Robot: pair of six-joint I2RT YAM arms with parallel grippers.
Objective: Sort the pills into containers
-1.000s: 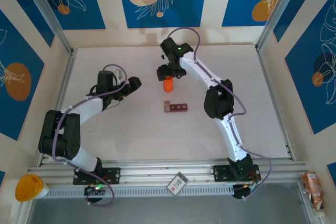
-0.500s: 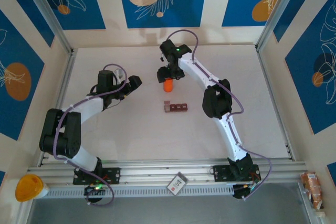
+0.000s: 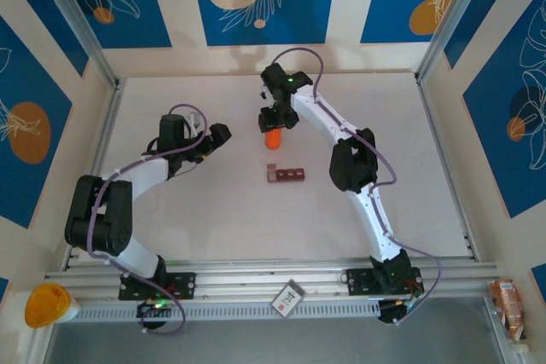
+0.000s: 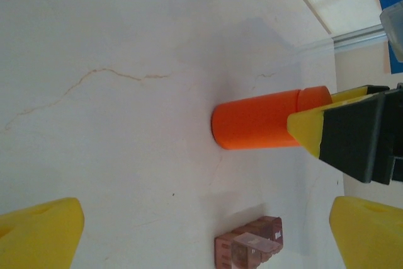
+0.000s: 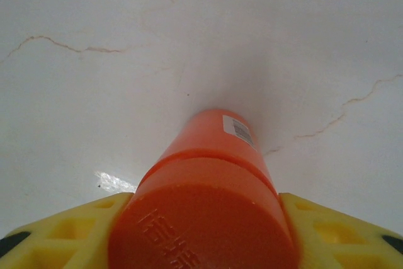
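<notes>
An orange bottle (image 3: 273,138) stands upright on the white table, just beyond the containers (image 3: 287,175), a dark reddish-brown strip of four joined compartments. My right gripper (image 3: 274,124) comes down on the bottle from above. In the right wrist view its yellow fingers (image 5: 318,234) press both sides of the bottle's cap (image 5: 204,218). My left gripper (image 3: 217,135) hovers left of the bottle, open wide and holding nothing. Its wrist view shows the bottle (image 4: 258,119), the right gripper's finger (image 4: 308,131) on it, and the containers (image 4: 249,250) with one lid raised. The pills are hidden.
The table (image 3: 171,210) is walled by metal rails at left and right. Beyond the near edge lie a small card (image 3: 288,296), a yellow-orange object (image 3: 47,306) at the left corner and a box (image 3: 505,304) at the right corner.
My right gripper has dropped a little over the orange bottle and closed its fingers onto the cap. The left arm has barely moved.
</notes>
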